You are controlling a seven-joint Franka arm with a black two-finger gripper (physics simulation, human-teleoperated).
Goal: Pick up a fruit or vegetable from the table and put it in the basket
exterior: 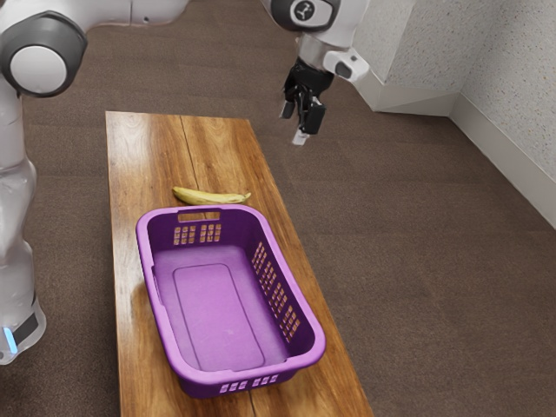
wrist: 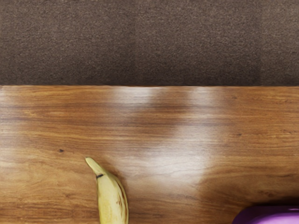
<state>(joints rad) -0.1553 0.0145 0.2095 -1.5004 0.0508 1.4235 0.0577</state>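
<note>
Beneath a round emblem (exterior: 302,10), the claw (exterior: 294,124) hangs released, well apart from the banana (exterior: 211,198).

Probably an office-like room: brown low-pile carpet (exterior: 434,278), speckled pale walls (exterior: 517,74) and a plain light baseboard (exterior: 504,153) suggest it.

My arm (exterior: 10,200) is glossy white: grey ring (exterior: 52,33) round a pale cap (exterior: 38,69) upper left, 1 blue strip (exterior: 9,340) lower left, black 2-finger gripper (exterior: 294,123) upper centre.
</note>
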